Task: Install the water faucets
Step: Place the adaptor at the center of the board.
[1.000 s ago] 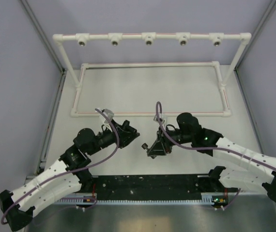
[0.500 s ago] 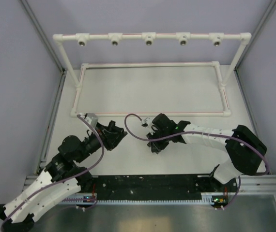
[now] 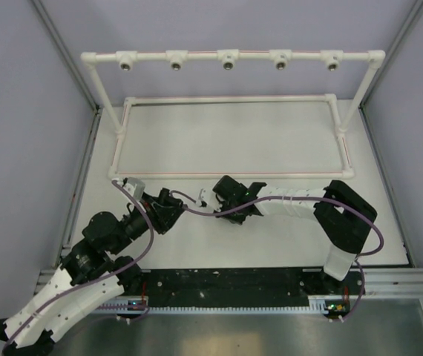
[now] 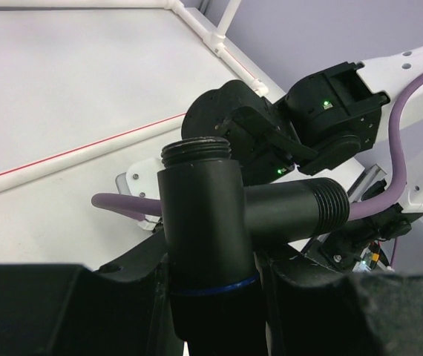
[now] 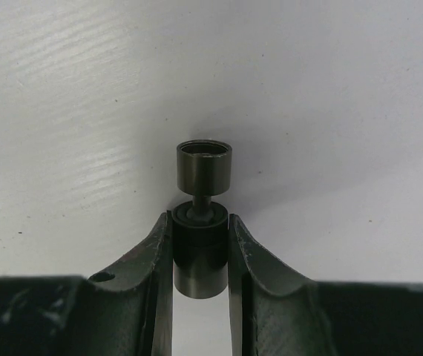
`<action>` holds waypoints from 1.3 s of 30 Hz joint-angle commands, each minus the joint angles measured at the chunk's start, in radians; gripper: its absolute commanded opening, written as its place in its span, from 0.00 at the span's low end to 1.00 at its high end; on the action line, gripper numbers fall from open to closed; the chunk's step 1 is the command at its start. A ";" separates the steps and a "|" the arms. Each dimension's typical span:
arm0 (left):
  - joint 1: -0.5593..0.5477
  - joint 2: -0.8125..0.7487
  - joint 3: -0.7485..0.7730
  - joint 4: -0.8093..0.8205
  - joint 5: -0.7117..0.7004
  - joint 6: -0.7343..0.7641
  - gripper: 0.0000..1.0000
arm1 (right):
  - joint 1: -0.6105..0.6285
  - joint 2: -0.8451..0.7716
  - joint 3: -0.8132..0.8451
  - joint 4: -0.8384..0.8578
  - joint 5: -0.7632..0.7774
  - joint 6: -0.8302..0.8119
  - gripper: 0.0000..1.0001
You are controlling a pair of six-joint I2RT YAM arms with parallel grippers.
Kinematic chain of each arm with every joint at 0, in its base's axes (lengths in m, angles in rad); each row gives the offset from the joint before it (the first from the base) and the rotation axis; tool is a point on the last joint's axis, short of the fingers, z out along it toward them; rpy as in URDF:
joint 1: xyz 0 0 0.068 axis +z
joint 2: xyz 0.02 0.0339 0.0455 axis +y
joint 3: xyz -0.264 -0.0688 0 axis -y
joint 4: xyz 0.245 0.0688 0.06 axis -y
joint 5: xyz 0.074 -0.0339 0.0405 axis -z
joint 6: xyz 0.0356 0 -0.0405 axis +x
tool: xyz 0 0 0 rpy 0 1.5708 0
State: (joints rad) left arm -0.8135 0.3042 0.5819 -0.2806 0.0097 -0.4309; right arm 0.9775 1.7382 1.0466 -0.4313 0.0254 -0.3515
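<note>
Left wrist view has the left hand (image 4: pixel 211 285) closed on the T-shaped faucet piece (image 4: pixel 200 215). Its fingers clamp the lower part of the stem, so the piece stands upright out of the grip. One threaded end points up. The threaded side branch points off to the right, toward the right arm's wrist (image 4: pixel 330 122), which sits close behind it.

The right wrist view shows the right hand (image 5: pixel 200 226) pinched tight on the stubby faucet piece (image 5: pixel 204 167). The piece's long axis runs straight out along the fingers. Its round cap, on a thin neck, pokes past the fingertips over bare bench (image 3: pixel 234 141). Whether the cap touches the surface cannot be told.

From the top camera the two hands are near each other at the front middle of the bench, the left pointing level to the right and the right pointing down at the bench. The pipe frame (image 3: pixel 152 54) and its row of sockets (image 3: pixel 228 64) are well apart from both hands, along the back.

The coming move is probably the right hand opening to let go of the stubby piece at the bench. If the pieces are to be joined later, their axes need lining up across the small gap between the hands. If they then go straight to the rail, neither arm looks clearly nearer, since both hold their pieces at about the same depth. The left hand sits under the left-hand sockets and the right hand nearer the centre.
</note>
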 commanded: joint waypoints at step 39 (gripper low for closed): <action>-0.001 -0.051 0.095 0.051 0.225 0.049 0.00 | -0.120 -0.247 -0.140 0.384 -0.122 0.481 0.47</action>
State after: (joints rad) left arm -0.8135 0.2638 0.6262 -0.3153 0.2245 -0.3901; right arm 0.8780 1.5772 0.9081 -0.1352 -0.1635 -0.0837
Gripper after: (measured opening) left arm 0.357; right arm 0.460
